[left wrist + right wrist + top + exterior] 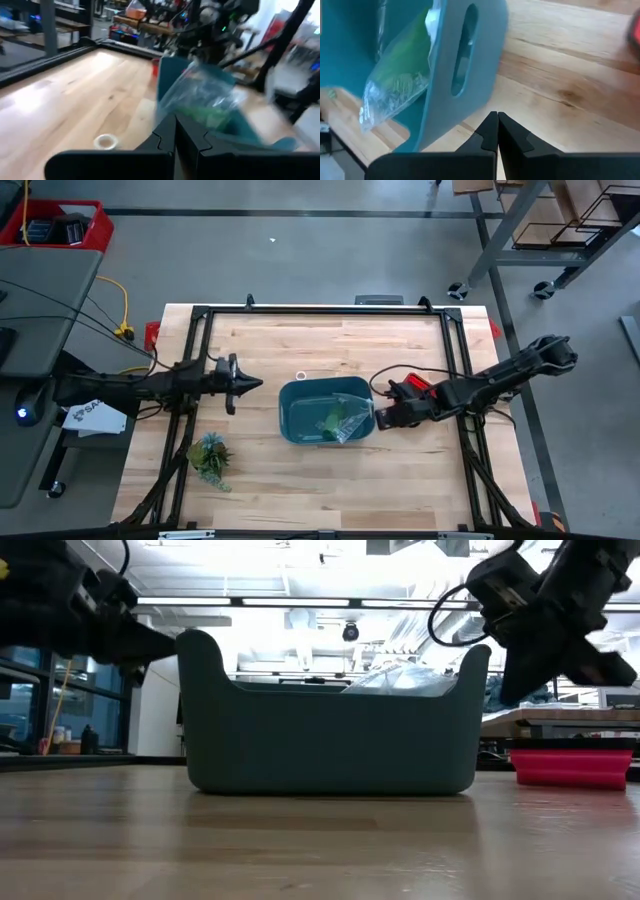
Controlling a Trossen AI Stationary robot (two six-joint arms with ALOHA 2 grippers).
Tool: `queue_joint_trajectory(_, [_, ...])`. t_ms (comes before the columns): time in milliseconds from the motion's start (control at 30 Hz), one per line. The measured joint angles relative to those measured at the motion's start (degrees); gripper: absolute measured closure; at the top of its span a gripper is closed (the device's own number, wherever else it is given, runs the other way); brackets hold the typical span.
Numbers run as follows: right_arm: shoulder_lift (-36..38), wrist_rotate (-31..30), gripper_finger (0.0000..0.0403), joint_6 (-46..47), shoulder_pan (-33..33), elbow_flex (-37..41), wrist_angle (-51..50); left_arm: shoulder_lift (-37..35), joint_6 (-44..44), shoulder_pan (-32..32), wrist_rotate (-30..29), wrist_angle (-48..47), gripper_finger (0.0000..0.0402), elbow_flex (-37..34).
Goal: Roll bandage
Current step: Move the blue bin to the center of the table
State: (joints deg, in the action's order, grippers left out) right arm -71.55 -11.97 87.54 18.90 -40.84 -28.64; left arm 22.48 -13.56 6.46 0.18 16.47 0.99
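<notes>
A pale wooden table (330, 480) framed by black rails stands on a grey workshop floor, with a red crate (60, 225) off in the far corner of the room.

The left gripper (250, 384) hovers over bare wood to the left of the teal bin (300, 425), well apart from it. Its own wrist view shows its two dark fingers (165, 137) pressed together with nothing between them. The right gripper (380, 416) sits just beside the bin's right end wall, at the handle slot; its fingers (487, 132) also meet tip to tip and hold nothing. Whether it touches the wall cannot be told.

One bandage (402, 67) is visible, bright green, sealed inside a clear plastic bag (345, 422) that lies in the bin and leans against its right end. The bag's long axis runs slantwise from the bin floor up towards the rim beside the handle slot. The bandage's own shape inside the wrapping is too blurred to make out.

Counted: one bin, one bag, one small leafy plant (210, 458) near the table's front left, and one small pale ring (301, 376) on the wood just behind the bin.
</notes>
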Motion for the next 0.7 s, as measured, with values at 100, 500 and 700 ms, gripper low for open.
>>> queue_joint_trajectory(100, [0.0,-0.3,0.0403,-1.7,0.0,2.9,5.6,0.4,5.2,0.0,-1.1,-2.9,0.0401,0.0])
queue_joint_trajectory(500, [0.0,-0.6,0.0403,-21.3,0.0,7.0,15.9,1.4,10.7,-0.8,5.6,-5.5,0.0401,-0.3])
queue_joint_trajectory(700, [0.0,-0.5,0.0403,-24.8,0.0,7.0,16.8,1.1,18.1,-0.8,1.4,-3.2,0.0401,-0.3])
